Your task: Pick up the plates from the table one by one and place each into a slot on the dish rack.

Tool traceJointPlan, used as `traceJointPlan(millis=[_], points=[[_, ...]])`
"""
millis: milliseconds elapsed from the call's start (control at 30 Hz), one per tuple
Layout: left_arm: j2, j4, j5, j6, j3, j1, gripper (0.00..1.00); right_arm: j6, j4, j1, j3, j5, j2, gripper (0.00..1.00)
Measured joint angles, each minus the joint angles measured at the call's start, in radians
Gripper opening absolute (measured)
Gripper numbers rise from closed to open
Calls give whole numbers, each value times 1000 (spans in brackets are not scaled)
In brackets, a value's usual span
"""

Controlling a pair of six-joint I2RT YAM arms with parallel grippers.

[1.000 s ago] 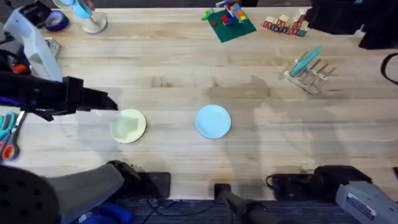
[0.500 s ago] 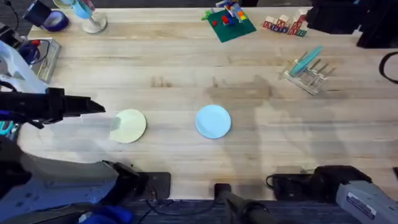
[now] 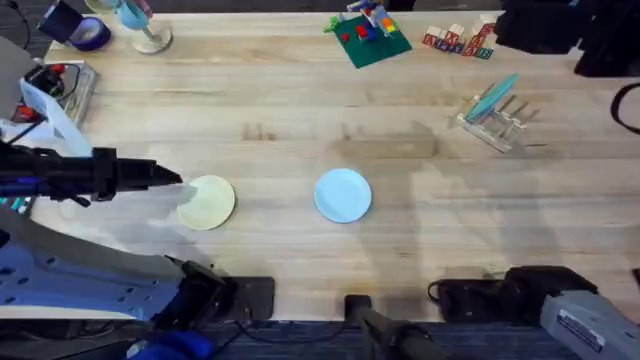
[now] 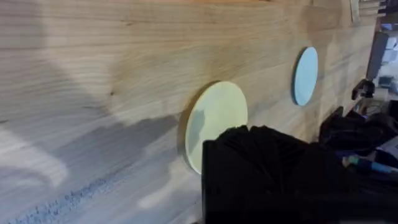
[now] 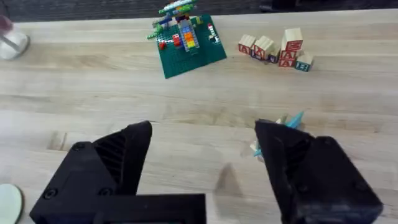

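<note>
On the tabletop (image 3: 420, 215), the cream plate (image 3: 207, 202) lies just beside the left tool (image 3: 172, 178), whose grip I cannot tell; the right tool (image 5: 202, 165) gapes wide, holding nothing.

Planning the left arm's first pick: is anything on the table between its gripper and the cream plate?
Nothing visible. The left gripper sits just beside the cream plate, with bare table between them. The blue plate lies farther on, beyond the cream one.

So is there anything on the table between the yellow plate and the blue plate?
No. In the overhead view, just bare wooden table lies between the yellow plate and the blue plate.
</note>
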Motion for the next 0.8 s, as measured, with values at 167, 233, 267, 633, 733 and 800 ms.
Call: traceJointPlan(millis=[167,233,267,633,733,800], points=[[10,-20,-69,3,0,1,37,0,0,0,0,10,0,996],[10,-22,-89,4,0,5,38,0,0,0,0,12,0,996],[10,-25,-97,4,0,8,38,0,0,0,0,12,0,996],[10,-13,-151,0,0,56,39,0,0,0,0,13,0,996],[17,10,-153,0,0,56,38,0,0,0,0,14,0,996],[30,12,-153,0,0,56,38,-1,-1,0,0,17,0,996]])
